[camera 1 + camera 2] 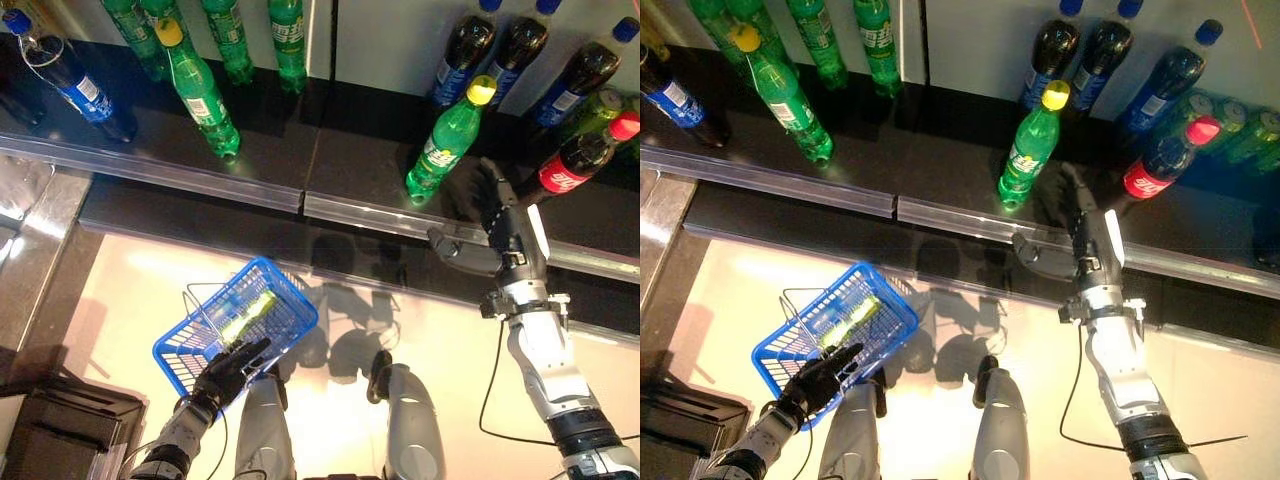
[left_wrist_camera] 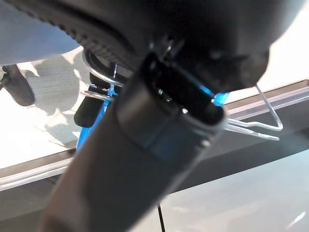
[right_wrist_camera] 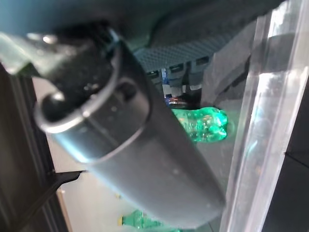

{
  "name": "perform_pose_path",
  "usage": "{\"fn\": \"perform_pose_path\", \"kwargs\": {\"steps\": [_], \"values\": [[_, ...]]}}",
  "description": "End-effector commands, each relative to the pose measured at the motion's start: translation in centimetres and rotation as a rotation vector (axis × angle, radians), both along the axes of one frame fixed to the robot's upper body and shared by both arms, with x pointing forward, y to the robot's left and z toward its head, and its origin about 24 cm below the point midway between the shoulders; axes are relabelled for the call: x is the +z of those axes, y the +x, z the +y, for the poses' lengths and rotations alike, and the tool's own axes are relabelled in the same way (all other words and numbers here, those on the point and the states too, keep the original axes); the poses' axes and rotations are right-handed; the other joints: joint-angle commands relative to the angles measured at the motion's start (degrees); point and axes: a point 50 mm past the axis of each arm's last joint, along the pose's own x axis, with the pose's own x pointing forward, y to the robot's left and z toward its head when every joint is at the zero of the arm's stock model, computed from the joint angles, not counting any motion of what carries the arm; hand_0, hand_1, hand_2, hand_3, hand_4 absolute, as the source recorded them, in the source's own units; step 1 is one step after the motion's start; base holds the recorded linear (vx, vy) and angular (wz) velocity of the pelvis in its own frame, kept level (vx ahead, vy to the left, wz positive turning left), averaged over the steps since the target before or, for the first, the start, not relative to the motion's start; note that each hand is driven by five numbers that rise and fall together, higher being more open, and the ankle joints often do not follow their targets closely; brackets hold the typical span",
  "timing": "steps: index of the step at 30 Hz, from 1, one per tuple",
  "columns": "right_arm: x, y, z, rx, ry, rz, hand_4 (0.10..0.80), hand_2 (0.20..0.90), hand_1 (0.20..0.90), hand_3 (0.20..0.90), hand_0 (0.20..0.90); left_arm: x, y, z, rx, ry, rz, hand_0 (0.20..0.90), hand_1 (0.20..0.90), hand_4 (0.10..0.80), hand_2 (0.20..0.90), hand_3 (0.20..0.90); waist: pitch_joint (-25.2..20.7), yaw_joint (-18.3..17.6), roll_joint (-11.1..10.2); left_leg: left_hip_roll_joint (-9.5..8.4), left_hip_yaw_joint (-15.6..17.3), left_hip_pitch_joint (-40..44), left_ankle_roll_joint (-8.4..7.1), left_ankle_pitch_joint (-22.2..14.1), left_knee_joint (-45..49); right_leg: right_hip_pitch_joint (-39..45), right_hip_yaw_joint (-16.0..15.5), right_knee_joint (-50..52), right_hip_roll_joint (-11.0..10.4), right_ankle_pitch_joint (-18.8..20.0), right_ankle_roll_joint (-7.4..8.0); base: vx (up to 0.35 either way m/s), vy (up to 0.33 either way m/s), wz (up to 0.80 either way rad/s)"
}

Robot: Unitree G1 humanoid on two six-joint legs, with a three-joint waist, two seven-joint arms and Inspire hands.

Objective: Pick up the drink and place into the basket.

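Observation:
A green drink bottle with a yellow cap [image 1: 447, 140] stands on the dark shelf [image 1: 300, 140], its base by the clear front rail. My right hand [image 1: 500, 235] is just right of the bottle's base, open, fingers reaching over the rail and thumb pointing left, not touching it. Past the fingers [image 3: 145, 159] in the right wrist view shows the green base [image 3: 205, 125]. Lower left, my left hand [image 1: 232, 372] grips the wire handles of the tilted blue basket [image 1: 180, 365]. A green bottle [image 1: 247, 312] lies inside it. The wire handles [image 2: 263, 128] show past the thumb [image 2: 159, 125].
More green bottles [image 1: 200, 95] stand on the shelf at back left, and a dark blue-labelled one [image 1: 75, 80] at far left. Dark bottles with blue caps [image 1: 465, 50] and a red-labelled one [image 1: 575, 160] crowd the right. A black box [image 1: 60, 430] sits lower left.

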Motion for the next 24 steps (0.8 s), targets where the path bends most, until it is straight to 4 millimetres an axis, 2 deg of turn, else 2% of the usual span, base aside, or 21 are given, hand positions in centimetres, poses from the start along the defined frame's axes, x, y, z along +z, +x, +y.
{"fn": "perform_pose_path", "kwargs": {"steps": [1,9,14,24], "values": [[5.1,1.0,-1.0,-0.026,0.093,-0.210,0.800,0.900,0.900,0.900,0.900,-1.2,-2.2,-1.4,-0.135,-0.043,0.025,0.300,0.300,0.100,0.300,0.200,-3.71,1.00,0.23,1.99,-1.88,1.98,0.23,4.71,-2.83,1.32,3.64,-3.44,-2.12,5.69,5.67,0.022,-0.006,0.05],[6.6,3.1,-2.8,-0.067,0.157,-0.166,0.800,0.900,0.900,0.900,0.900,-1.1,-1.7,-1.6,-0.173,-0.032,0.041,0.300,0.300,0.100,0.300,0.200,-3.60,2.28,0.56,1.57,-2.41,1.98,0.07,4.55,-2.58,1.15,3.35,-2.75,-2.60,5.62,5.73,0.010,0.004,0.08],[8.2,4.2,-4.1,-0.094,0.169,-0.157,0.800,0.900,0.900,0.900,0.900,-0.9,-1.4,-1.9,-0.203,-0.032,0.038,0.300,0.300,0.100,0.300,0.200,-3.33,3.07,0.89,1.17,-2.79,2.09,0.15,4.52,-2.79,1.05,3.24,-2.58,-2.83,5.69,5.86,0.000,0.000,0.00],[10.4,5.7,-5.1,-0.127,0.169,-0.149,0.800,0.900,0.900,0.900,0.900,-0.8,-1.0,-2.1,-0.244,-0.019,0.051,0.300,0.300,0.100,0.300,0.200,-3.26,4.18,1.14,0.47,-3.31,2.10,0.32,4.33,-2.78,0.44,3.25,-1.84,-3.38,5.70,6.04,0.000,0.003,0.02]]}}
